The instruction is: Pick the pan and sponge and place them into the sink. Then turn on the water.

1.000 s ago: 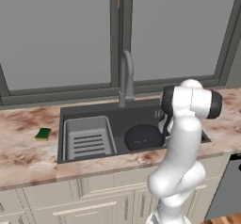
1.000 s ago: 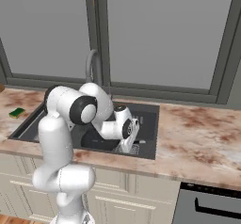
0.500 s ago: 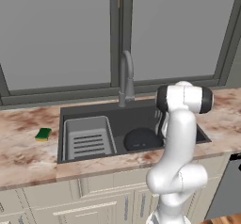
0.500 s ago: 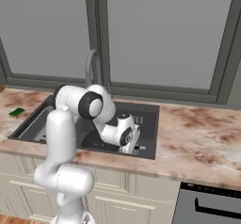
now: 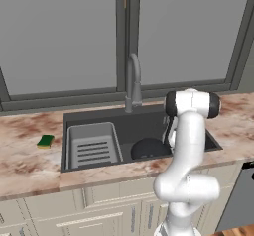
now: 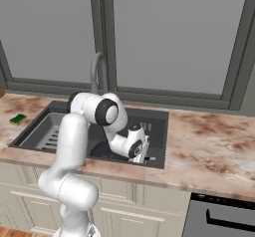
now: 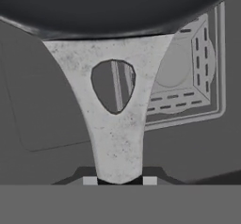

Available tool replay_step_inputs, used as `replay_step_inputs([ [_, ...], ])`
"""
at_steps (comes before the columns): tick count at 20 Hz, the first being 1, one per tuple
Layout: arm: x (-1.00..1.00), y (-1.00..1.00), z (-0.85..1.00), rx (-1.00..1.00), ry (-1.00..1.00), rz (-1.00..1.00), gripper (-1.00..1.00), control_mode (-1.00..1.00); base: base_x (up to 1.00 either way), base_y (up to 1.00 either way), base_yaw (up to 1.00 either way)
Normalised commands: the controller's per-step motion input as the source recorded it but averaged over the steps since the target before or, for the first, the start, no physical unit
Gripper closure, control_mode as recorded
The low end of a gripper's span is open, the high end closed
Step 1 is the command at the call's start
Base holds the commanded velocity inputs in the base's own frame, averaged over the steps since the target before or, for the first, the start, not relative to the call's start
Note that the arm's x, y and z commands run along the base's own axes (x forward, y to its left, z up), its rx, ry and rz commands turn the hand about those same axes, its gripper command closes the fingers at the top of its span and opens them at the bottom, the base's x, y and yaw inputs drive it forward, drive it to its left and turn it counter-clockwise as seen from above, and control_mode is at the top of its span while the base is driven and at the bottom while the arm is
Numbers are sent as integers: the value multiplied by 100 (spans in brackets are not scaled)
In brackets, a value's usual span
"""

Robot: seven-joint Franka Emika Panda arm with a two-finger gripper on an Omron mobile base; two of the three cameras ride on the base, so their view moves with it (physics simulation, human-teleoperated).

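The black round pan [image 5: 148,148] lies low in the right half of the dark grey sink [image 5: 89,114]. My gripper [image 6: 143,155] is down in the basin and shut on the pan's pale metal handle [image 7: 115,124], which fills the gap between my fingertips in the hand view, with the pan's dark rim [image 7: 117,11] across the top. The green sponge [image 5: 45,141] rests on the counter left of the sink, far from the gripper, and it appears as sponge [image 6: 20,118] in the right base view. The arched faucet [image 5: 133,81] stands behind the basin, with no water running.
A light grey ribbed rack [image 5: 93,146] fills the sink's left half. The square drain grate [image 7: 188,72] lies in the basin floor beyond the handle. A window frame [image 5: 124,36] rises behind the faucet. Marble counter [image 6: 209,136] stretches to the right of the sink.
The arm's upper joint has swung slightly left and the hand with the pan has sunk a little lower in the basin. The sponge has not moved.
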Motion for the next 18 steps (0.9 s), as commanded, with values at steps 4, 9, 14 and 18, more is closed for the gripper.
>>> replay_step_inputs([
  [4,36,0,-19,0,0,6,100,-100,0,0,0],
  [9,42,1,-10,0,0,6,100,-100,0,0,0],
  [14,22,0,-13,0,0,5,-100,-100,0,0,0],
  [18,4,0,-6,0,0,3,-100,-100,0,0,0],
])
